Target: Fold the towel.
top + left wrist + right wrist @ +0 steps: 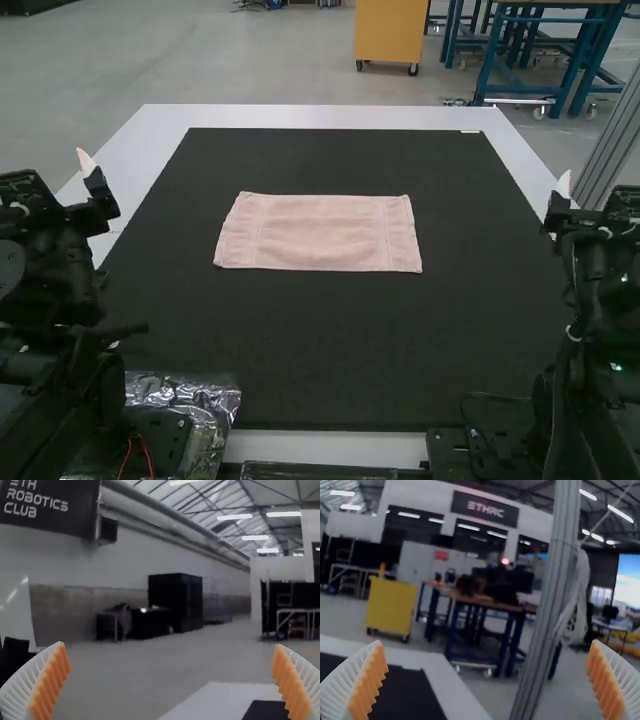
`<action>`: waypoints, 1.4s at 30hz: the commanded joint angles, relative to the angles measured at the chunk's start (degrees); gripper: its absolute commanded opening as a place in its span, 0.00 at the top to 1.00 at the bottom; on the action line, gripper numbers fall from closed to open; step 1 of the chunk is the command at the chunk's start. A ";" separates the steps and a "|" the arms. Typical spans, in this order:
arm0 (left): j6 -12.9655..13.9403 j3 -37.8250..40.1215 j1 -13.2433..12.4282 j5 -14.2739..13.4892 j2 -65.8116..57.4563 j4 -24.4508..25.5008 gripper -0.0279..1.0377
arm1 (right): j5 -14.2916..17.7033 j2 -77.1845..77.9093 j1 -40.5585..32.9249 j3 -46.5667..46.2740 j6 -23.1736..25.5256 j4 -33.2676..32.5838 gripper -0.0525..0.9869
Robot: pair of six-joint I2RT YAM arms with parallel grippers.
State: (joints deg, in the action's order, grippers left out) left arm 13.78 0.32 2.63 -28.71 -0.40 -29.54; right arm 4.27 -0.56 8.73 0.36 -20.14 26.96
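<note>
Basically, the white-edged table point(320, 115) is covered by a black mat point(330, 350); a yellow cabinet point(391, 605) is seen beyond. Pink towel point(320, 233) is laid flat mid-mat. Left gripper point(90, 172) and right gripper point(563, 188) are spread wide, nothing held.

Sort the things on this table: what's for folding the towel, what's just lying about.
For the job:
pink towel, lying flat
left gripper, open
right gripper, open

Just lying about:
crumpled shiny plastic by the left arm
</note>
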 commanded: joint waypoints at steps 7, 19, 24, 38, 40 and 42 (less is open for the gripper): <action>7.40 2.67 0.35 15.44 0.40 0.10 0.07 | -9.90 -0.23 -0.21 7.29 0.98 -4.99 0.08; -10.27 33.61 5.28 17.72 -32.38 14.07 0.08 | -14.12 -34.69 0.06 39.01 20.49 -15.53 0.07; -19.23 43.63 4.84 20.54 -52.33 18.82 0.07 | -18.95 -52.44 -0.38 47.19 22.16 -23.62 0.07; -26.96 44.95 -3.34 38.38 -80.54 21.37 0.07 | -26.86 -78.28 -1.79 46.22 18.65 -24.59 0.08; -26.52 44.77 -3.51 40.93 -83.27 20.05 0.07 | -27.12 -80.65 -3.46 46.31 18.03 -23.88 0.08; -25.47 44.68 -3.60 41.45 -85.64 18.03 0.08 | -25.45 -82.59 -5.74 46.05 18.03 -22.13 0.07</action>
State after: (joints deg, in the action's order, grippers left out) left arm -12.05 45.43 -0.43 8.12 -83.74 -10.02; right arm -20.40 -81.45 5.91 46.57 -1.02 3.27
